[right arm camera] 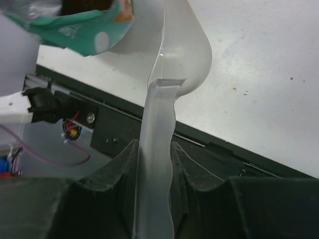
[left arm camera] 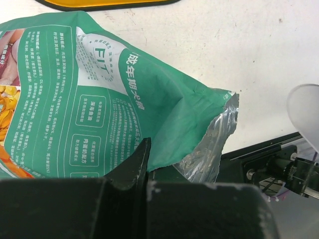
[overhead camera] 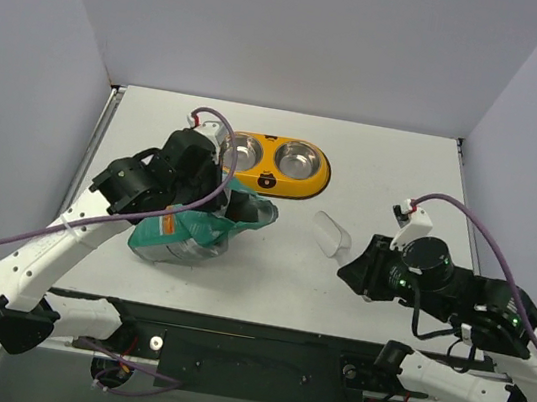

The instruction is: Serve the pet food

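Note:
The teal-and-white bag (overhead camera: 207,222) lies on the table in front of the yellow double-bowl feeder (overhead camera: 274,164). My left gripper (overhead camera: 203,201) is shut on the bag's edge. In the left wrist view (left arm camera: 144,167) the bag's torn mouth with its silver lining (left arm camera: 214,142) points right. My right gripper (overhead camera: 352,261) is shut on the handle of a clear plastic scoop (overhead camera: 332,233), right of the bag. In the right wrist view the handle (right arm camera: 157,149) runs between my fingers and the scoop's bowl (right arm camera: 184,50) looks empty. No kibble shows; both steel bowls look empty.
The feeder's black-rimmed edge shows at the top of the left wrist view (left arm camera: 99,4). The table's dark front rail (overhead camera: 247,344) runs below both grippers. White walls enclose the table on the left, back and right.

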Controlling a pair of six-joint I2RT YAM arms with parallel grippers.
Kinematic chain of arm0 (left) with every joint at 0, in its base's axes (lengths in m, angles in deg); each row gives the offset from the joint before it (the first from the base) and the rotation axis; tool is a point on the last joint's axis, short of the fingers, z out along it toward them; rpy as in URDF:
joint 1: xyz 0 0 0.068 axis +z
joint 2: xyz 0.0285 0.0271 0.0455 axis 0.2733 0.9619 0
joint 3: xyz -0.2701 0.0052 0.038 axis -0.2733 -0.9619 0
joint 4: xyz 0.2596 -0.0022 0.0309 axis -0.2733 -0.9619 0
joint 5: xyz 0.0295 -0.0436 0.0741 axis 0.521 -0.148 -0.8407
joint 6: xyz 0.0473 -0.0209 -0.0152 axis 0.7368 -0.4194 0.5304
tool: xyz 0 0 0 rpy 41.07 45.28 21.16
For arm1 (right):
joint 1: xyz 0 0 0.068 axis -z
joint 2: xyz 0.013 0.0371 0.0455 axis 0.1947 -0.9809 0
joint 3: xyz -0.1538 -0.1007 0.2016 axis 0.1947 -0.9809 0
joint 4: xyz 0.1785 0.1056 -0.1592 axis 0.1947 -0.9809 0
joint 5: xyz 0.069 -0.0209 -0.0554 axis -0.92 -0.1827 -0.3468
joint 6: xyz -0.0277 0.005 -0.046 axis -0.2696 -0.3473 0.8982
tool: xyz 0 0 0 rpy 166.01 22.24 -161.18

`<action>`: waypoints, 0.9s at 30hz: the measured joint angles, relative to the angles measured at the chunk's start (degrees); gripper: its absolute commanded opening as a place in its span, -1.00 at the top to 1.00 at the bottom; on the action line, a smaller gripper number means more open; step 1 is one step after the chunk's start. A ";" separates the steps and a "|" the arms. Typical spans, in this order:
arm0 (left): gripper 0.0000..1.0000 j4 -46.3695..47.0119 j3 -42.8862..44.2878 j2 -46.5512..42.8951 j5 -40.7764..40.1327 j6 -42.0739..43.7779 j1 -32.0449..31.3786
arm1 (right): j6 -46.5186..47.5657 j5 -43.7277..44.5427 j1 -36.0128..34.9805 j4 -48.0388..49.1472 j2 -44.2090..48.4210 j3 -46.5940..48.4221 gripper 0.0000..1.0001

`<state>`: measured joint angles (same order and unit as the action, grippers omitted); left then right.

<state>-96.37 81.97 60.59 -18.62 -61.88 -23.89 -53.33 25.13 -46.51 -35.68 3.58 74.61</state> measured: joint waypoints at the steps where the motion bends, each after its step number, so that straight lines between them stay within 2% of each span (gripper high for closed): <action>1: 1.00 0.00 0.35 0.68 -0.90 0.55 -1.14 | 0.66 -1.53 0.04 -1.60 -0.52 3.10 1.00; 6: 1.00 0.22 0.57 1.81 -5.11 3.23 -5.68 | 4.76 -9.11 0.76 -5.86 -5.03 10.73 1.00; 13: 1.00 0.35 0.85 1.92 -8.17 6.34 -8.15 | 9.68 -18.25 1.20 -5.81 -13.27 13.40 1.00; 19: 1.00 -1.49 3.17 2.89 -11.02 8.94 -9.70 | 11.43 -21.51 1.18 -5.40 -18.25 19.52 1.00; 27: 1.00 -3.17 5.46 2.93 -15.15 13.07 -10.86 | 10.19 -23.93 1.14 -4.50 -19.10 26.62 1.00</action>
<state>-99.54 87.44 63.52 -33.77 -48.81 -34.75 -43.15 1.19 -45.37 -40.18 -15.53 101.23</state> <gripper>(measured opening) 0.031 0.220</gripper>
